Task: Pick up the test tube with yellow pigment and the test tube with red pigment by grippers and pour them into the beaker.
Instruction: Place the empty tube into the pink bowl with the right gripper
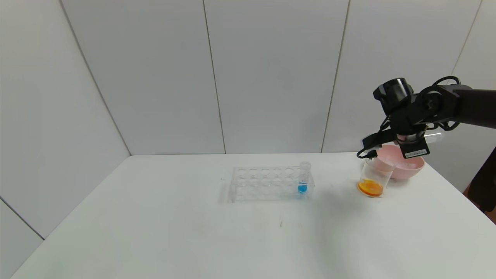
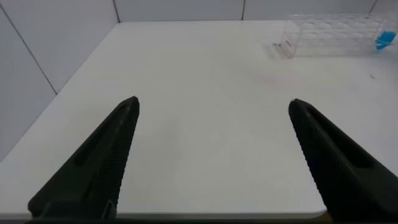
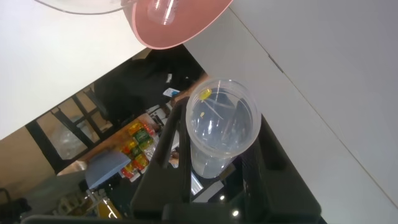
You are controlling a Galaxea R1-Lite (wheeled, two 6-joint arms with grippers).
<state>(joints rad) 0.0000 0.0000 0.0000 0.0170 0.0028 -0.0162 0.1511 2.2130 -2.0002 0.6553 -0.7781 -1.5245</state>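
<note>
My right gripper (image 1: 424, 138) hovers at the table's far right, above the pink bowl and just behind the beaker (image 1: 372, 178). It is shut on a clear test tube (image 1: 434, 136) held about level. In the right wrist view the gripper (image 3: 219, 144) holds that tube (image 3: 222, 127), which is almost empty, with yellow drops near its mouth. The beaker stands upright with orange liquid in its bottom. The test tube with red pigment is not in view. My left gripper (image 2: 214, 104) is open and empty over bare table at the near left, outside the head view.
A clear rack (image 1: 267, 182) at mid-table holds one blue-bottomed tube (image 1: 303, 179) at its right end; both also show in the left wrist view, rack (image 2: 336, 34) and tube (image 2: 384, 40). A pink bowl (image 1: 403, 168) sits behind the beaker, near the table's right edge.
</note>
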